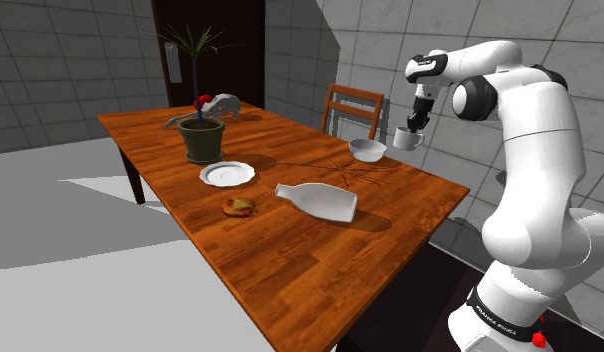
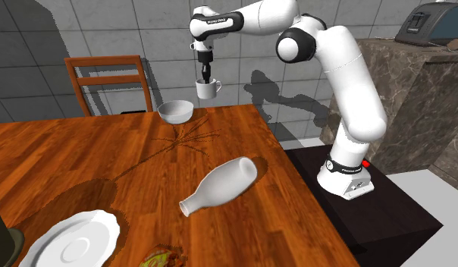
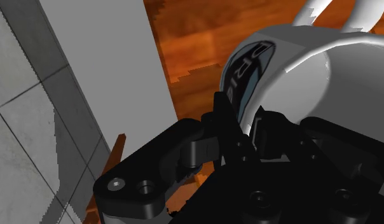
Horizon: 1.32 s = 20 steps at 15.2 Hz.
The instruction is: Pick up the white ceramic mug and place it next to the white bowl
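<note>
The white mug (image 1: pixel 407 139) is held in the air, lifted clear of the wooden table (image 1: pixel 290 250), its rim pinched between the fingers of the black gripper (image 1: pixel 418 122), which are closed on it. In the shoulder view it is seen just right of the white bowl (image 1: pixel 367 150), which is set near the table's far corner, in front of a wooden chair (image 1: pixel 352 108). A white bottle (image 1: pixel 318 201) is laid on its side nearer the table's middle, with a white plate (image 1: pixel 228 174) at its left

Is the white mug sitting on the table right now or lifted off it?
Lifted off: the hand grips the mug by its rim, and it hangs upright in the air, clear of the table, near the bowl.
</note>
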{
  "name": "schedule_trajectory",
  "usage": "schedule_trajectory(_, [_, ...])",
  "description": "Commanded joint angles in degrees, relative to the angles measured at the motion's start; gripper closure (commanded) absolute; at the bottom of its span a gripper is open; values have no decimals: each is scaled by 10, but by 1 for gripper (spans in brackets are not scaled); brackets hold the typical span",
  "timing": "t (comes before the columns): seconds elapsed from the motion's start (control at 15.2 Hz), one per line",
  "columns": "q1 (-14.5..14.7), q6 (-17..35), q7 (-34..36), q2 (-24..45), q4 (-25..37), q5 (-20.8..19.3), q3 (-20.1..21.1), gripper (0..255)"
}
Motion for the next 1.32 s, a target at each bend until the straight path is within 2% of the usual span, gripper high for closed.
schedule_trajectory(0.0, [2,17,-2,0,-17,0,0,255])
schedule_trajectory(1.06, [9,127,-13,19,-110,9,5,255])
schedule_trajectory(1.25, [9,132,-14,21,-113,10,5,255])
